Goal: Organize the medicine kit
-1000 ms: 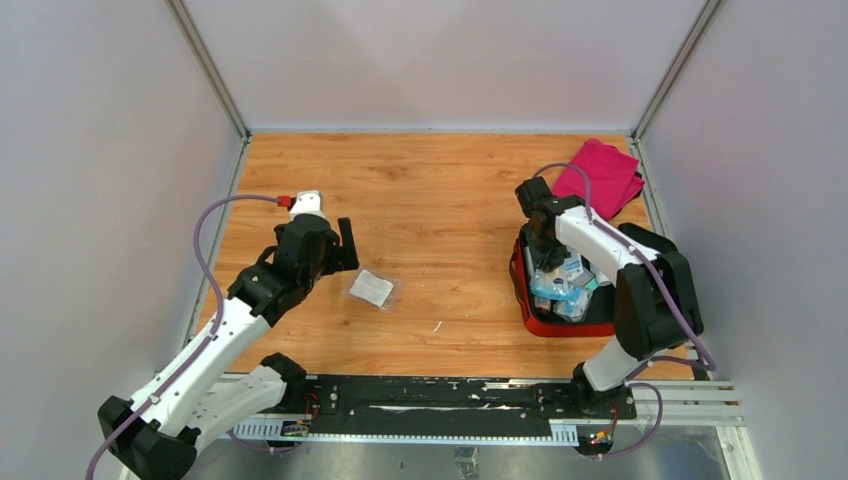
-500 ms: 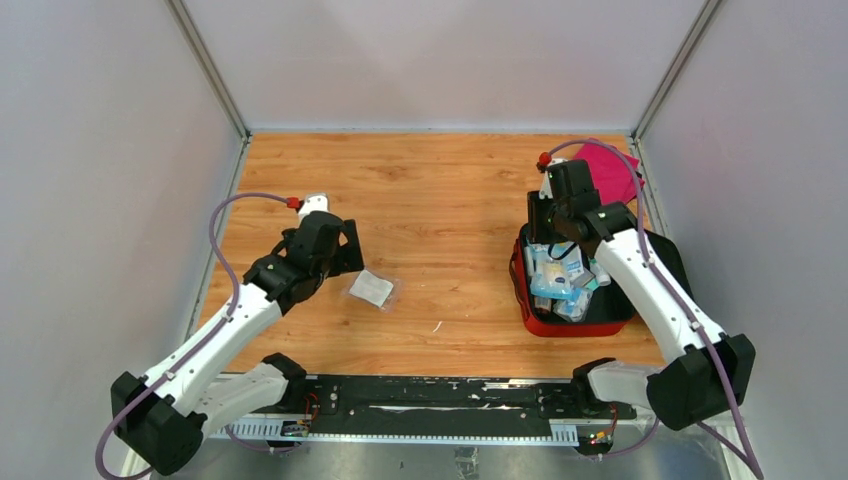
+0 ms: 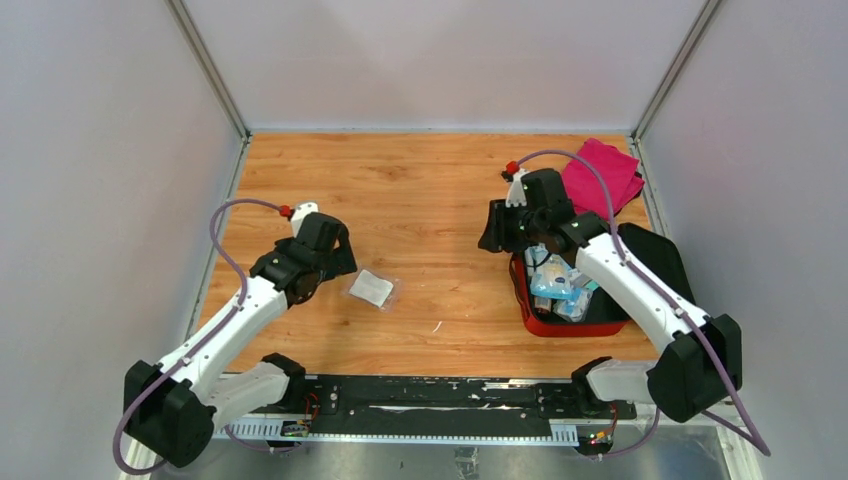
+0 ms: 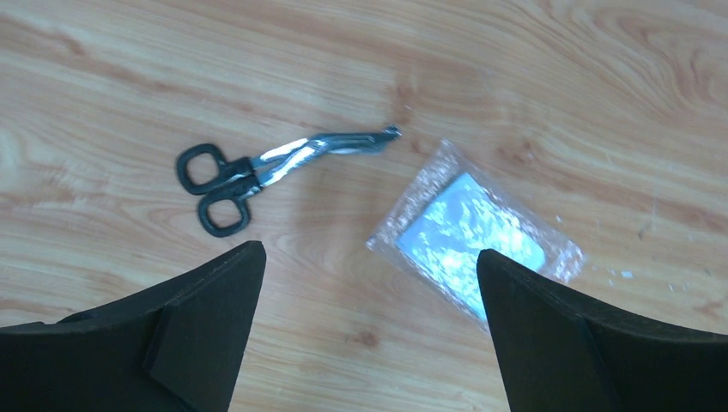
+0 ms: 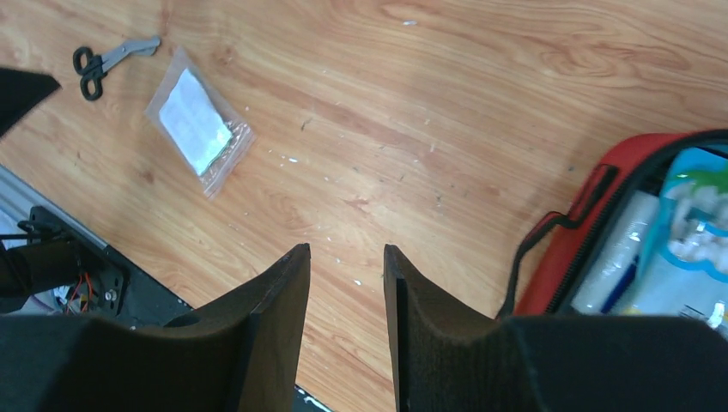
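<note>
The medicine kit (image 3: 556, 324) is a red zip case lying open at the right, holding several blue and white packets. Its red rim shows in the right wrist view (image 5: 592, 219). My right gripper (image 3: 494, 226) hovers over bare wood just left of the kit, its jaws a narrow gap apart and empty (image 5: 345, 251). My left gripper (image 3: 338, 254) is wide open and empty (image 4: 369, 257) above the table. Black-handled scissors (image 4: 257, 165) and a clear pouch with a white pad (image 4: 475, 233) lie just ahead of it. The pouch also shows from above (image 3: 371, 289).
A magenta folded cloth (image 3: 603, 174) lies at the back right corner behind the kit. The kit's black-lined lid (image 3: 660, 250) lies open to the right. Grey walls close in three sides. A black rail (image 3: 430, 405) runs along the near edge.
My right gripper has come up out of the kit and swung left over the bare wood. My left arm has shifted a little nearer and lower, towards the scissors and pouch.
</note>
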Action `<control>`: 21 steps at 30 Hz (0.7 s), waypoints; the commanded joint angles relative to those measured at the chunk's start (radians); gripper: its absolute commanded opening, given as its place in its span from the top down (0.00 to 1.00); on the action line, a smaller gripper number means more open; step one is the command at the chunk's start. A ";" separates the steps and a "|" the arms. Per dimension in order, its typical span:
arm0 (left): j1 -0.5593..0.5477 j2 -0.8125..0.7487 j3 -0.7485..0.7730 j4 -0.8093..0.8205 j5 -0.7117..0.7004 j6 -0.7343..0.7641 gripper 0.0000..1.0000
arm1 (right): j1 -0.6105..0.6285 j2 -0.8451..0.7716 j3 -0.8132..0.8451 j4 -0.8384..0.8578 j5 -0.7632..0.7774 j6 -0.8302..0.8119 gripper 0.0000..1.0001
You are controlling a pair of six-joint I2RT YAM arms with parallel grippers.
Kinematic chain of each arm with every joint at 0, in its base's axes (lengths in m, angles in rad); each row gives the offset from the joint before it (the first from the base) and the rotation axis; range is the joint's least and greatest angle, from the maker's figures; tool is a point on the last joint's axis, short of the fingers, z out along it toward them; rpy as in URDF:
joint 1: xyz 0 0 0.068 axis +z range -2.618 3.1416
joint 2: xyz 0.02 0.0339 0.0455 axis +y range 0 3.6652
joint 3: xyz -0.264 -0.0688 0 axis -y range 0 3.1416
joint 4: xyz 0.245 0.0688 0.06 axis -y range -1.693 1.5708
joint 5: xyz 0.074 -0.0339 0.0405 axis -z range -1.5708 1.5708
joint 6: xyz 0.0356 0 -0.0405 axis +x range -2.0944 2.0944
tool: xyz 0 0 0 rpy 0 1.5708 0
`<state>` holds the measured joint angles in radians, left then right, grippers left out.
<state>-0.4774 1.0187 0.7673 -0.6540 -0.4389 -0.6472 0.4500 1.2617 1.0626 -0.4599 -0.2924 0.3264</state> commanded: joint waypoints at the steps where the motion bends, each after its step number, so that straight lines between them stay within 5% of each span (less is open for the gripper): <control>1: 0.126 -0.015 0.022 0.001 0.008 0.020 0.00 | 0.056 0.037 -0.001 0.029 -0.005 0.028 0.58; 11: 0.416 0.077 -0.007 -0.023 0.158 0.010 0.00 | 0.129 0.090 -0.005 0.034 0.024 0.045 0.58; 21: 0.474 0.209 -0.020 0.072 0.195 0.017 0.00 | 0.134 0.093 -0.045 0.041 0.015 0.030 0.58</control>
<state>-0.0090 1.1858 0.7532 -0.6376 -0.2756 -0.6365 0.5697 1.3510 1.0454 -0.4252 -0.2852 0.3595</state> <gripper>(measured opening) 0.997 0.420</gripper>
